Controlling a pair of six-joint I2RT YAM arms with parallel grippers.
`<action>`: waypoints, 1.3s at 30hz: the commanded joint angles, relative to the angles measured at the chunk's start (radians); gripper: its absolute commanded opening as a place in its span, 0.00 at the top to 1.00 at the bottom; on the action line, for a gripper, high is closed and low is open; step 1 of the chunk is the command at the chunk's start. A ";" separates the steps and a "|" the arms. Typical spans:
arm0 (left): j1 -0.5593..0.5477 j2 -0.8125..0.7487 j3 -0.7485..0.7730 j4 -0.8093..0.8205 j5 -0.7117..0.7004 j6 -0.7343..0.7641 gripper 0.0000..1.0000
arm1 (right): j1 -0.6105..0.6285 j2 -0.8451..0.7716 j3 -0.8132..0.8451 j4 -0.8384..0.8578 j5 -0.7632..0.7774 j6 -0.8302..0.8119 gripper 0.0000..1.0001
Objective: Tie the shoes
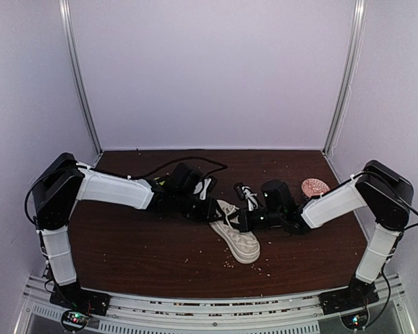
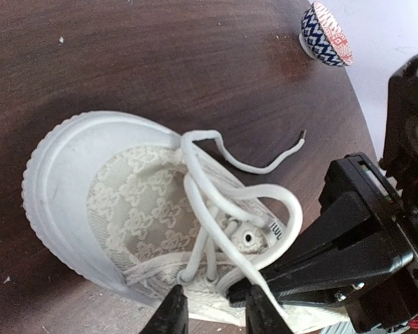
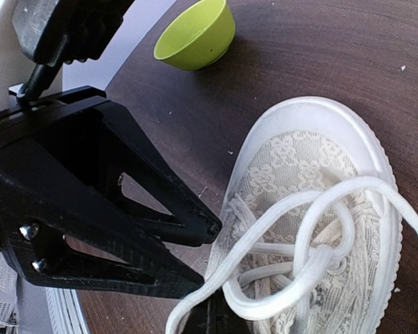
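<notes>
The off-white lace-patterned shoe (image 1: 240, 240) lies in the middle of the table, seen close in the left wrist view (image 2: 125, 202) and the right wrist view (image 3: 313, 160). Its white laces (image 2: 216, 202) are looped loosely over the tongue, with one free end (image 2: 265, 165) trailing onto the wood. My right gripper (image 2: 238, 292) is shut on a lace loop at the shoe's throat, its own fingers barely showing (image 3: 219, 321). My left gripper (image 2: 219, 314) hovers at the shoe's side edge with its fingers apart. A lace strand lies against one fingertip (image 2: 268, 312). The right wrist view shows that left gripper (image 3: 205, 256) beside the shoe.
A patterned red, white and blue bowl (image 2: 324, 33) sits upright at the table's right rear (image 1: 315, 186). A lime-green bowl (image 3: 196, 35) stands beyond the shoe's toe. Crumbs dot the wood. Both arms crowd closely over the shoe.
</notes>
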State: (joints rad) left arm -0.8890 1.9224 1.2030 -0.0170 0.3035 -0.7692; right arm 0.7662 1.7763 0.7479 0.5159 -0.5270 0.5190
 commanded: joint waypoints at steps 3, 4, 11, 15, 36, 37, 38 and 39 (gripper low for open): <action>-0.001 0.019 -0.010 0.150 0.079 -0.021 0.66 | 0.004 -0.042 -0.008 0.022 -0.008 -0.023 1.00; -0.001 0.019 -0.014 0.162 0.087 -0.025 0.65 | 0.005 -0.041 -0.012 0.023 -0.008 -0.025 1.00; -0.001 0.033 -0.023 0.199 0.121 -0.045 0.63 | 0.004 -0.053 -0.027 0.035 -0.016 -0.032 1.00; 0.001 0.045 -0.029 0.216 0.136 -0.059 0.63 | 0.004 -0.069 -0.042 0.052 -0.028 -0.033 1.00; 0.000 0.032 -0.109 0.408 0.329 -0.080 0.59 | 0.002 -0.119 -0.083 0.122 -0.077 -0.039 1.00; 0.000 0.032 -0.111 0.407 0.330 -0.080 0.59 | 0.002 -0.121 -0.086 0.123 -0.077 -0.039 1.00; -0.001 0.031 -0.110 0.405 0.330 -0.079 0.60 | 0.003 -0.124 -0.089 0.126 -0.077 -0.038 1.00; 0.000 0.031 -0.112 0.402 0.330 -0.078 0.60 | 0.002 -0.128 -0.089 0.128 -0.079 -0.038 1.00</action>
State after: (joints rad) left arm -0.8734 1.9526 1.1065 0.3492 0.5606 -0.8509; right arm 0.7673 1.6932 0.6628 0.5659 -0.6022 0.4950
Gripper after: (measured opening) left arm 0.409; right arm 0.009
